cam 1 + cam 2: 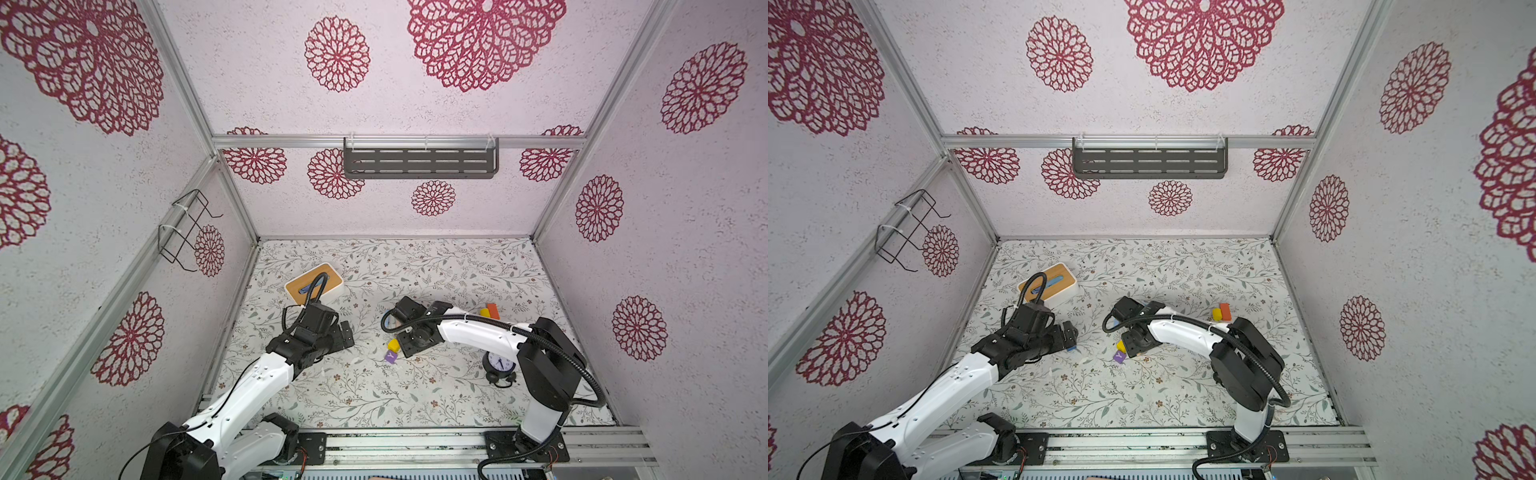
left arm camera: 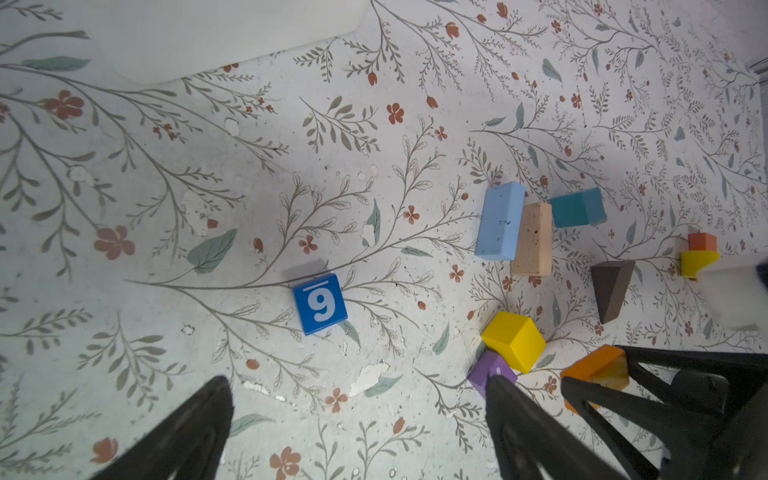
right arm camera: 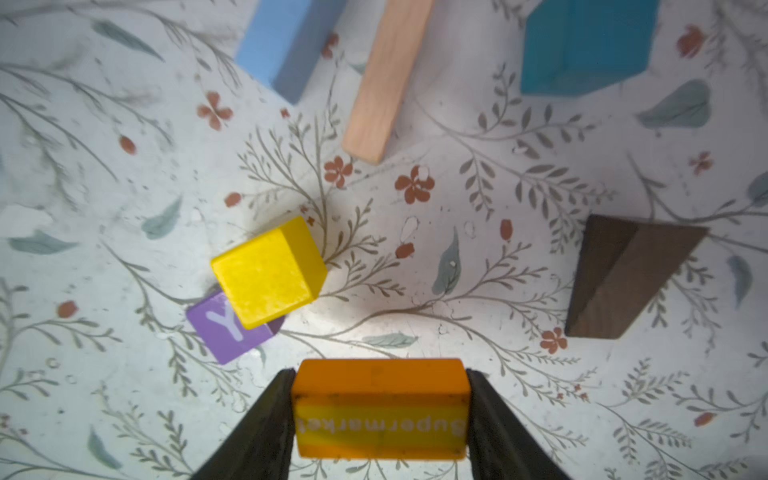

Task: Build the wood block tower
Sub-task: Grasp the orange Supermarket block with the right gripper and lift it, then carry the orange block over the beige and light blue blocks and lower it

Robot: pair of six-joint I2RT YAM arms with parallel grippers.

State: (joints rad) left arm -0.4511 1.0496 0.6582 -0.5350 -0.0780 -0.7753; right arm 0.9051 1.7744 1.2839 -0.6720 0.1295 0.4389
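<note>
Pinching the orange block (image 3: 380, 411) by its two short ends, the right gripper (image 3: 379, 372) has both fingers pressed flat against it, printed face toward the wrist cam. Can't tell if it's off the table (image 1: 374, 395) yet. The left gripper (image 2: 357, 380) hangs w/ fingers spread wide and nothing between them. The blue "9" cube (image 2: 320, 303) lies on the table just beyond its tips.

Just past the held block, a yellow cube (image 3: 268, 272) is tipped up, leaning on the purple "Y" cube (image 3: 226, 328). Off to the other side lies a dark brown wedge (image 3: 623, 274). Farther out are a tan bar (image 3: 388, 79) and a light blue bar (image 3: 286, 41) side by side, w/ a teal block (image 3: 586, 45) near them. Farthest, beyond the right arm, a yellow piece (image 1: 484, 312) touches a red-orange piece (image 1: 492, 309); can't tell if they're stacked. No real tower visible yet, blocks loose mid-table.

The step looks like picking up the orange block as a layer. Lift straight up w/o sideways drift, b/c the yellow/purple pair is close and shaky. An end grip may let the block pivot, so move slow and keep it level. Set it broad face down on a bare patch, and open only once it's flat. The "9" cube looks like the left gripper's obvious next pick.
</note>
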